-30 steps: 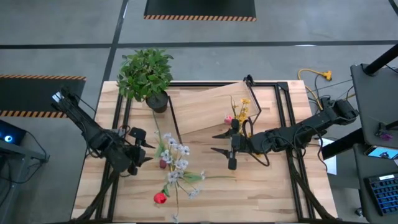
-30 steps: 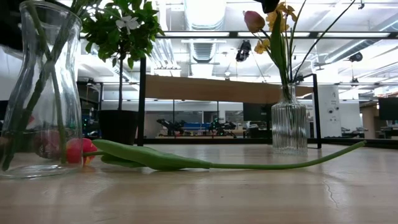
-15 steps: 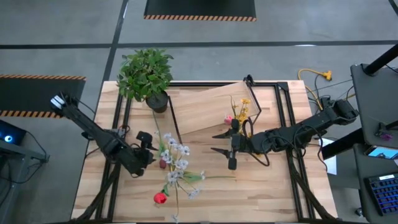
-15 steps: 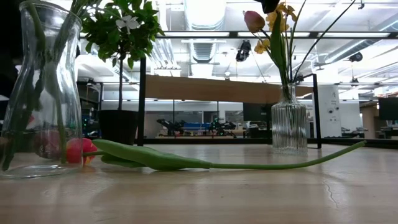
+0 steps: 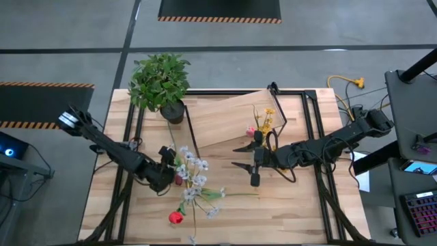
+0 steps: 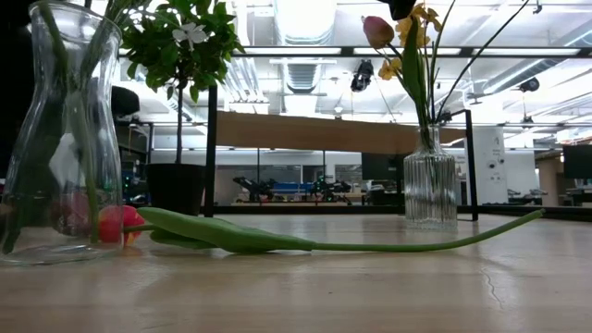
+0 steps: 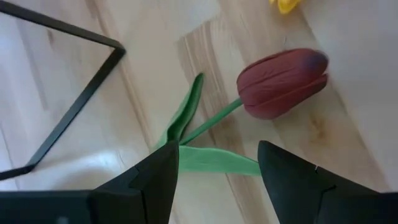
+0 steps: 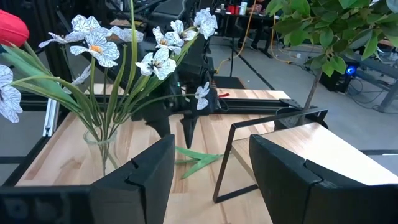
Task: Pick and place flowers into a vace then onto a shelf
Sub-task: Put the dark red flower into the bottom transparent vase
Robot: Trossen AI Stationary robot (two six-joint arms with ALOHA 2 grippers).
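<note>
Step in hand: picking a stem. The left tool (image 7: 214,180), fingers spread, hovers over a dark red tulip (image 7: 280,82) lying on the wooden counter (image 7: 155,74). Next: descend, close on its green stalk. The right tool (image 5: 239,156) waits open, mid-counter.

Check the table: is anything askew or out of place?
The shelf sits skewed, rotated against the table edges. A red tulip lies loose on the boards, and a dark red tulip lies flat under the left gripper, fingers open.
</note>
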